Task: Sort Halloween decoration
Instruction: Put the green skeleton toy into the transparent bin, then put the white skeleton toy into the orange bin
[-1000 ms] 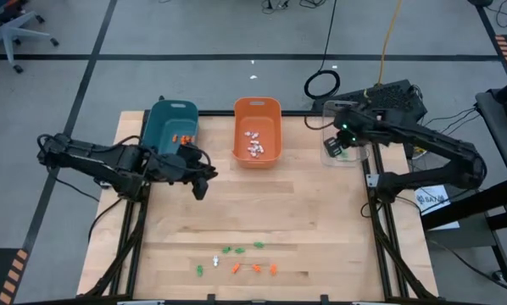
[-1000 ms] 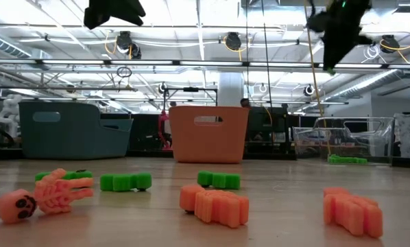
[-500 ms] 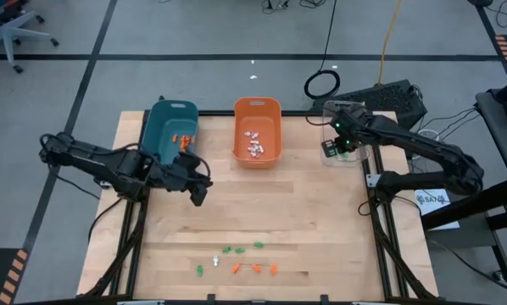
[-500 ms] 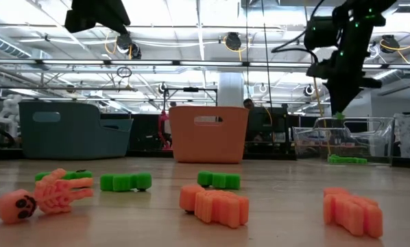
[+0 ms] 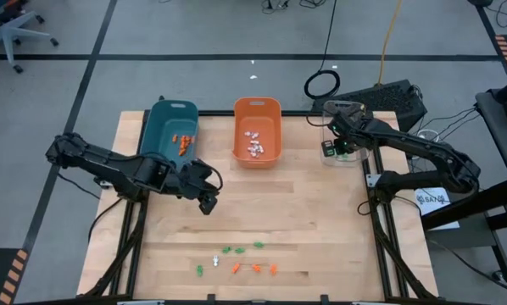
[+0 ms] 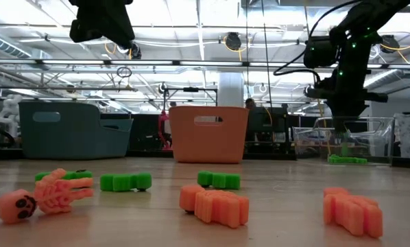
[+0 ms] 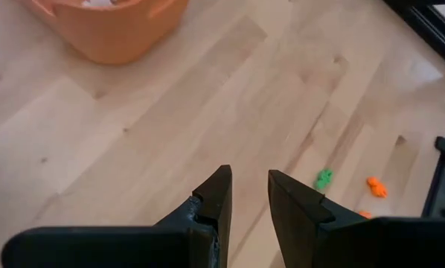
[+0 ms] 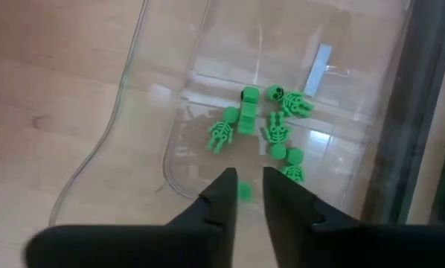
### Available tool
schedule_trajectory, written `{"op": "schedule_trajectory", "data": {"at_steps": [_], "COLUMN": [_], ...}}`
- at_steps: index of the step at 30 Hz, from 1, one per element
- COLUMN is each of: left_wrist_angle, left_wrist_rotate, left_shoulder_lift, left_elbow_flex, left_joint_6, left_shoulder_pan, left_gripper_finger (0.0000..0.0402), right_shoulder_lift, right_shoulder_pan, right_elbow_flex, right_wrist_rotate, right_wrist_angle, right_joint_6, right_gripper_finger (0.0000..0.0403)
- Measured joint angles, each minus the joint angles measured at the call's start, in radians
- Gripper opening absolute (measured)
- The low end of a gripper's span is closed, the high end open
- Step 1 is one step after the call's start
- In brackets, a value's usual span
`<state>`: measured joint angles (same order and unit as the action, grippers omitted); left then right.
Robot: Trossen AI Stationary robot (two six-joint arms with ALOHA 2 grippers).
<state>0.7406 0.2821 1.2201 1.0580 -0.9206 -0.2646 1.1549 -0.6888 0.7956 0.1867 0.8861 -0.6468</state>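
Observation:
Several tiny green, orange and white trinkets [image 5: 236, 261] lie loose on the wood near the table's near edge; in the low view they include an orange skeleton [image 6: 44, 195] and green pieces [image 6: 125, 181]. My left gripper [image 5: 208, 203] [image 7: 250, 190] hovers open above bare wood, between the teal bin and the trinkets. My right gripper [image 5: 337, 148] [image 8: 249, 186] points down into the clear bin [image 8: 144, 112], open, just above several green trinkets [image 8: 271, 126] on its floor. One green piece [image 8: 243, 192] shows in the gap between its fingertips without spanning it.
Three bins stand along the far edge. The teal bin [image 5: 173, 127] holds orange pieces, the orange bin [image 5: 257, 131] holds white ones, and the clear bin [image 5: 342, 135] is at the far right corner. Bare wood lies between the bins and the trinkets.
My left gripper has swung from beside the teal bin toward the near edge and a little right, toward the loose trinkets. My right gripper has come down from high above the clear bin into it, with a green piece at its fingertips on the way down.

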Motion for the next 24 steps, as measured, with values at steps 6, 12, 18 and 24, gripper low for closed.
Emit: {"op": "schedule_trajectory", "data": {"at_steps": [6,12,18,24], "left_wrist_angle": [0.008,0.009,-0.010,-0.023], "left_wrist_rotate": [-0.038,-0.160,-0.169,-0.167], "left_shoulder_lift": [0.007,0.007,0.025,0.123], "left_elbow_flex": [0.000,0.000,0.000,-0.001], "left_joint_6": [-0.079,-0.120,-0.108,-0.038], "left_shoulder_pan": [0.000,-0.046,-0.142,-0.240], "left_gripper_finger": [0.0088,0.0088,0.0088,0.0088], "right_shoulder_lift": [0.000,-0.050,-0.142,-0.153], "right_shoulder_pan": [0.000,0.021,0.136,0.269], "right_elbow_flex": [0.021,0.173,0.340,0.427], "right_wrist_rotate": [-0.006,-0.137,-0.071,-0.029], "right_wrist_angle": [0.021,0.032,-0.044,-0.066], "right_joint_6": [-0.015,-0.011,-0.027,0.032], "right_gripper_finger": [0.0139,0.0193,0.0199,0.0189]}}
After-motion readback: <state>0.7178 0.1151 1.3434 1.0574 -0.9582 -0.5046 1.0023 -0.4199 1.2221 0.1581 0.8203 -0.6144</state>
